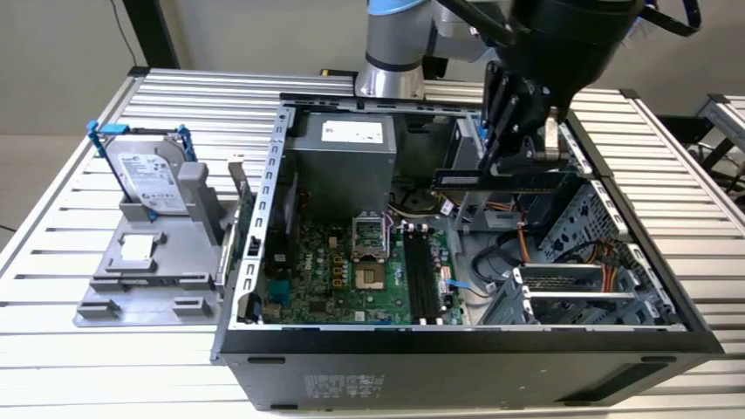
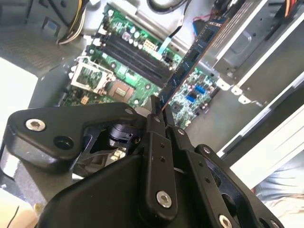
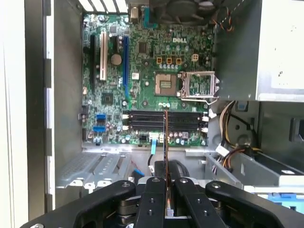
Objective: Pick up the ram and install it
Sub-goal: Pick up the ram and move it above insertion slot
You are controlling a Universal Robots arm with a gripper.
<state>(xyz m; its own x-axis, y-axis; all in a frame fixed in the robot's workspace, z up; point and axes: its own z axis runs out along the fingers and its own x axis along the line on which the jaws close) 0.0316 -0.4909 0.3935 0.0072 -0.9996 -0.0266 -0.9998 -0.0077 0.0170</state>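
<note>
Jaws clamped on ram (image 2: 192, 57) edge, above open case, seemingly clear of case walls (image 1: 275, 192).

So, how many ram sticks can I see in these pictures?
1. The ram is held in the claw, above the open computer case; the black slots on the board look empty. Others could be hidden.

Motherboard (image 3: 142, 61) green, memory slots (image 3: 161, 121) black, one expansion slot white (image 3: 103, 50), one blue (image 3: 126, 57). Ram (image 2: 190, 61) dark blue-black. Gripper (image 3: 166, 185) black. Hard drive (image 1: 152, 179) silver with blue rails. Case (image 1: 466, 367) black. Table (image 1: 58, 209) silver, ribbed.
</note>
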